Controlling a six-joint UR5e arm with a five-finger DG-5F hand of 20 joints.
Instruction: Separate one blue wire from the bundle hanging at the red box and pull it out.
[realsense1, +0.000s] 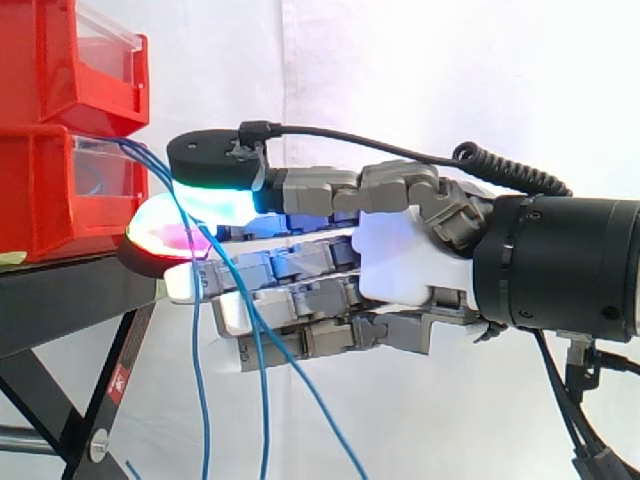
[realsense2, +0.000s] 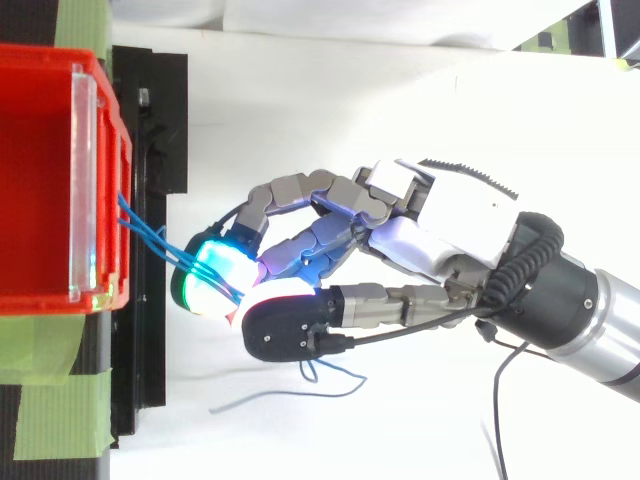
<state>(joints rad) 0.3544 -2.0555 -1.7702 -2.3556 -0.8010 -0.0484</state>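
Several thin blue wires (realsense1: 200, 380) come out of the front of the lower red box (realsense1: 50, 190) and hang down past the stand. My hand (realsense1: 400, 260) reaches in from the right, level with the box front. Its thumb pad (realsense1: 215, 195) glows green on top and a finger pad (realsense1: 160, 240) glows red beneath. The two pads are closed together on the wires just in front of the box. From above, the blue wires (realsense2: 150, 232) run from the red box (realsense2: 40, 150) into the glowing pads (realsense2: 210, 270). How many strands are pinched is hidden by the pads.
A second red box (realsense1: 60, 60) is stacked above the lower one. Both rest on a black stand (realsense1: 60, 300) with green tape (realsense2: 50, 400) at its edge. Loose wire ends (realsense2: 330, 378) lie on the white surface below my hand.
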